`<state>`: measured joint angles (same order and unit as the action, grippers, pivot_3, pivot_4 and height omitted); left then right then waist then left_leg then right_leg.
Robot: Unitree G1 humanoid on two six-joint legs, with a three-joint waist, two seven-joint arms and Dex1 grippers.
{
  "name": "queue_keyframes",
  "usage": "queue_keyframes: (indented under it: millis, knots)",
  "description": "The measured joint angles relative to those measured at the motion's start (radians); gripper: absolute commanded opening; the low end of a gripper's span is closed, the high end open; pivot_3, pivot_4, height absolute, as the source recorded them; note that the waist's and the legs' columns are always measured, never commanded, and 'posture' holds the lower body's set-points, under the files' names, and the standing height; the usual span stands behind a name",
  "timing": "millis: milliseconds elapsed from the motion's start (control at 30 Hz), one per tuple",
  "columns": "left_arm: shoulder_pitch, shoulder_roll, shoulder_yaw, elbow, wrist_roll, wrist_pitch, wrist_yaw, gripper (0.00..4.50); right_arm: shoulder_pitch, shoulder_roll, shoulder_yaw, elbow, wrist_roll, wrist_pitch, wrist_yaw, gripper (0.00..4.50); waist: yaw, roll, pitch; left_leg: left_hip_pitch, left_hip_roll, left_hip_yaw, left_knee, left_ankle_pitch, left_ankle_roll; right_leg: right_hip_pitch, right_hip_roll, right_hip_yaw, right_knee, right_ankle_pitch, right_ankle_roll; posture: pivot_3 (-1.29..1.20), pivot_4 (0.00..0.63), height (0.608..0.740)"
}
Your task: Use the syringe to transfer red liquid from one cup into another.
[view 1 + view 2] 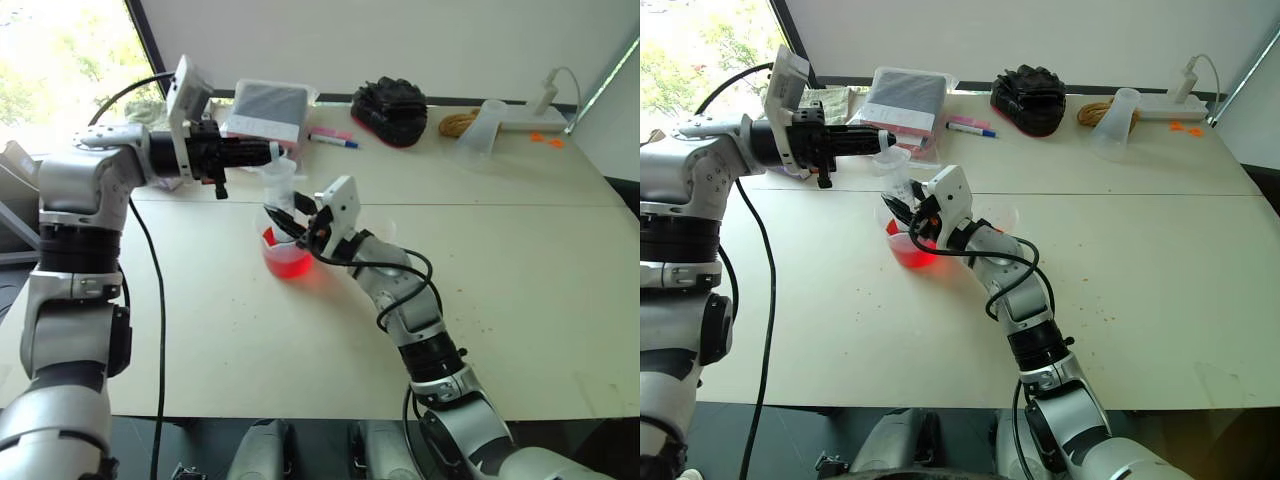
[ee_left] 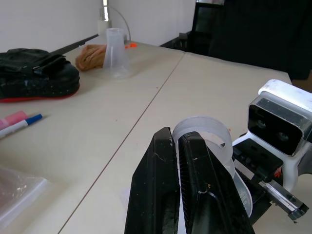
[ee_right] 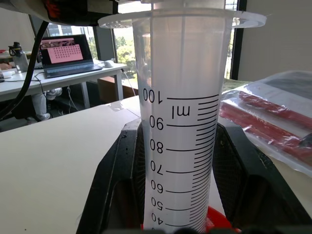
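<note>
The syringe (image 1: 280, 182) stands upright over a clear cup (image 1: 267, 239) that holds red liquid (image 1: 289, 263); its tip is hidden behind my right hand. My right gripper (image 1: 289, 224) is shut on the syringe's barrel (image 3: 180, 97), one finger on each side at the lower scale marks. My left gripper (image 1: 271, 155) reaches in level from the left. Its fingers (image 2: 195, 161) are shut on the whitish plunger top (image 2: 204, 130). The rim of another clear cup (image 1: 380, 232) shows just behind my right wrist.
At the back of the table lie a plastic packet (image 1: 268, 108), two markers (image 1: 335, 138), a black mitt (image 1: 390, 110), a rope coil (image 1: 458, 124), an upturned clear cup (image 1: 482, 125) and a white power strip (image 1: 530, 116). Open tabletop lies to the right and front.
</note>
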<state>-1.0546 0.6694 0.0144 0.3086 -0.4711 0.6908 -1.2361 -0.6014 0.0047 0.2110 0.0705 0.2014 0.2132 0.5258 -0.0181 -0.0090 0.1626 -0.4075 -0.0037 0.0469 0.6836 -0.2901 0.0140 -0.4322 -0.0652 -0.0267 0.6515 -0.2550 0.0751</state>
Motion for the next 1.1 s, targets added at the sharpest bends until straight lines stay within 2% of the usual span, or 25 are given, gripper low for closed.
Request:
queue_keyframes:
  millis: [1100]
  knots:
    - [-0.052, -0.006, 0.007, -0.018, -0.042, 0.081, 0.022, 0.06, 0.042, 0.038, -0.015, 0.013, -0.001, -0.089, -0.004, 1.34, 0.0, 0.0, 0.0, 0.0, 0.0, 0.0, 0.0, 0.0, -0.001, 0.0, 0.0, 0.0, 0.0, 0.0, 0.0, 0.0, 0.15, 0.74]
